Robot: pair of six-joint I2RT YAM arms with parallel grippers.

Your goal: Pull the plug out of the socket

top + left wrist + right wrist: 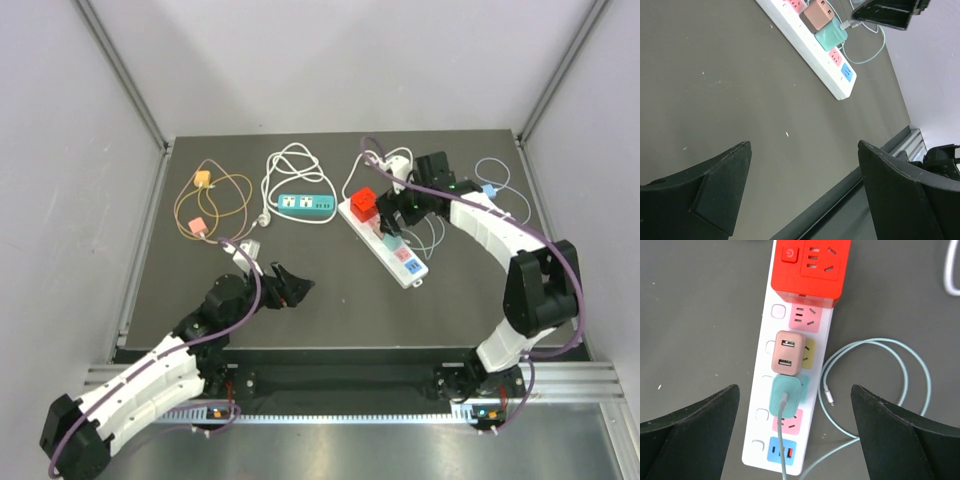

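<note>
**Top external view.** The power strip (411, 270) lies diagonally on the table (330, 330), right of centre, with a red adapter (363, 204) at its far end. The right gripper (393, 218) hangs over the middle of the strip, its arm arched in from the near right. The left gripper (290, 285) is over bare table, well apart from the strip. The plugs themselves are too small to read here.

**Left wrist view.** The left claw's fingers (720, 185) are spread wide with nothing between them. The strip runs across the upper part of the frame. The left arm appears to take no part in the work.

**Right wrist view.** A teal plug (786, 394) with its cable is seated in the strip. It sits just beside a pink charger (790, 352), on the side away from the red adapter. The right claw's fingers (695, 432) are spread to either side of the strip and touch nothing.

**Finding.** No plug is out. The approach looks largely done. Descent, closing on the plug (judged to be the teal one) and the pull are all left.
</note>
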